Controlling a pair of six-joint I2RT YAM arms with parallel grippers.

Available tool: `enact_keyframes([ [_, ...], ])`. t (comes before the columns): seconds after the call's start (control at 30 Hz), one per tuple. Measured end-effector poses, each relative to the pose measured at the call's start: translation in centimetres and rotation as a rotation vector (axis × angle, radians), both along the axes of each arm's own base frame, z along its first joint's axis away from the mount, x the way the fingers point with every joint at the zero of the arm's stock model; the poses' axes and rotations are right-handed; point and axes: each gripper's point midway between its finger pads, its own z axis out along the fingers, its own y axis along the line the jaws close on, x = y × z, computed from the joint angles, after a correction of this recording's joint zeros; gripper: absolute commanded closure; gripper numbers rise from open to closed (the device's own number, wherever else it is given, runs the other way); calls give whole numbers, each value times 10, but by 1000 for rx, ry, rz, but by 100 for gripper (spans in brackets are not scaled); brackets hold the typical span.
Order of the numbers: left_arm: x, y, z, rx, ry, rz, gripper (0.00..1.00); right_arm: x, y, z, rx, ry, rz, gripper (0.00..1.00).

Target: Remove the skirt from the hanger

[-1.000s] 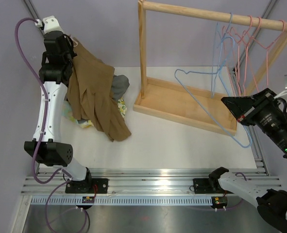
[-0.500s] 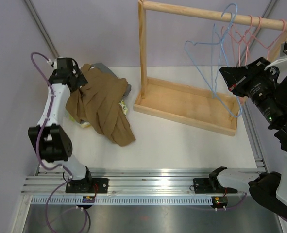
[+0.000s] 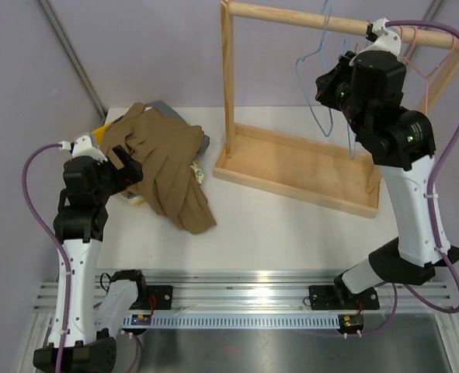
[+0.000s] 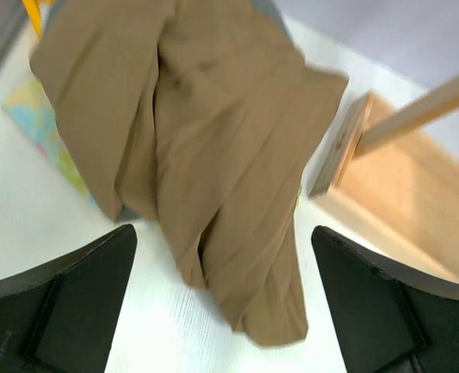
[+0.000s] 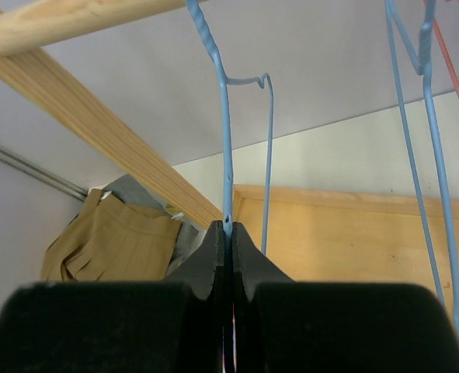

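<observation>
We found the left gripper (image 3: 125,166) with its jaws spread wide and nothing between them. A second before, it had been clamped on the skirt (image 3: 164,166) and holding it aloft at the far left. By this moment it had let go and drawn back toward the near edge, and its wrist camera looked down on the cloth from above.

The right gripper (image 5: 227,230) was clenched tight on the wire of the blue hanger (image 5: 227,140). A second before, that hanger had been leaning down by the rack's base tray (image 3: 291,168). Now it was raised to the wooden rail (image 3: 291,15), though we could not tell whether the hook had seated.

We judged the task essentially done, since skirt and hanger were well apart and only re-hanging the bare wire remained.

The skirt lay on the left of the table (image 3: 291,233), draped over a heap of other clothes (image 3: 201,144). Its long axis ran diagonally, with one end at the far left and the other, narrower end pointing toward the near edge and the right. The pleats followed the same line.
</observation>
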Motion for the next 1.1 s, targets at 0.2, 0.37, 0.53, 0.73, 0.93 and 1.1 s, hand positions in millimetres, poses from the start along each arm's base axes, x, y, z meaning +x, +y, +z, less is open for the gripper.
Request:
enact_keyframes([
  [0.2, -31, -9, -38, -8, 47, -45, 1, 35, -18, -26, 21, 66, -41, 100],
  [0.37, -35, -11, -44, -7, 44, -53, 1, 28, -15, -42, 57, 91, -4, 91],
  [0.53, -34, -11, -61, -8, 77, -54, 1, 7, -18, -55, 76, 110, 16, 0],
  [0.73, -35, -16, -60, -17, 60, -84, 1, -37, -31, -55, 95, 67, 44, 1],
  [0.93, -39, -30, -55, -40, 22, -156, 1, -128, -56, -70, 167, -136, 99, 0],
  [1.1, -40, -35, -50, -44, -5, -181, 1, -184, -84, -108, 214, -245, 64, 1],
])
